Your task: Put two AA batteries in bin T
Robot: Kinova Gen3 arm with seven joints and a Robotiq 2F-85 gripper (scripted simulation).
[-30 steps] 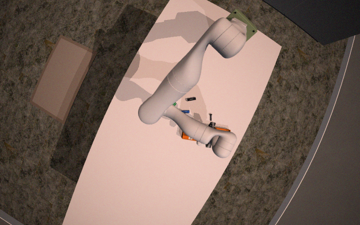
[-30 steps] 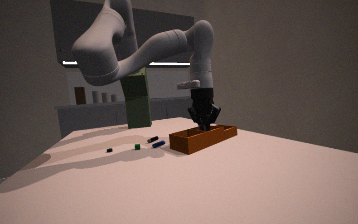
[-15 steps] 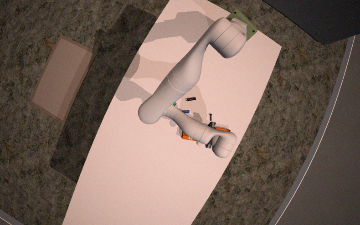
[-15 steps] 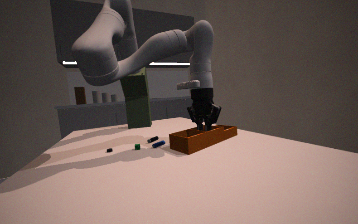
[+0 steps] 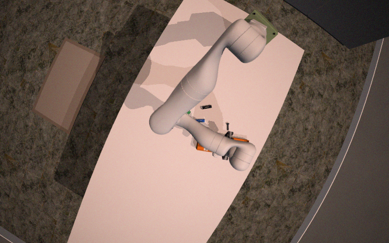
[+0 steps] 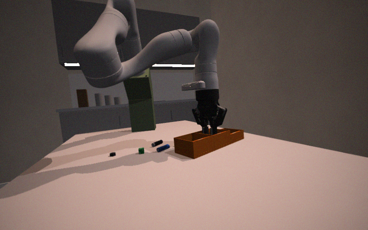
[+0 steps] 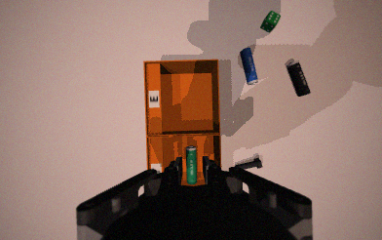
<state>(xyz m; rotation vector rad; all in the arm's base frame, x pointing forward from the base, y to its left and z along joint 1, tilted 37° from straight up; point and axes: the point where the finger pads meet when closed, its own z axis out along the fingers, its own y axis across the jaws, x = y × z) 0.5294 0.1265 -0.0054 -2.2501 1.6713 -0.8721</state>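
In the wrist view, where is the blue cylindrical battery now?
The blue cylindrical battery lies right of the orange bin, between it and the black cylindrical battery.

The tool (image 5: 227,145) (image 6: 209,131) (image 7: 192,163), its fingertips nearly together a second ago, now partly open, with a visible gap between them.
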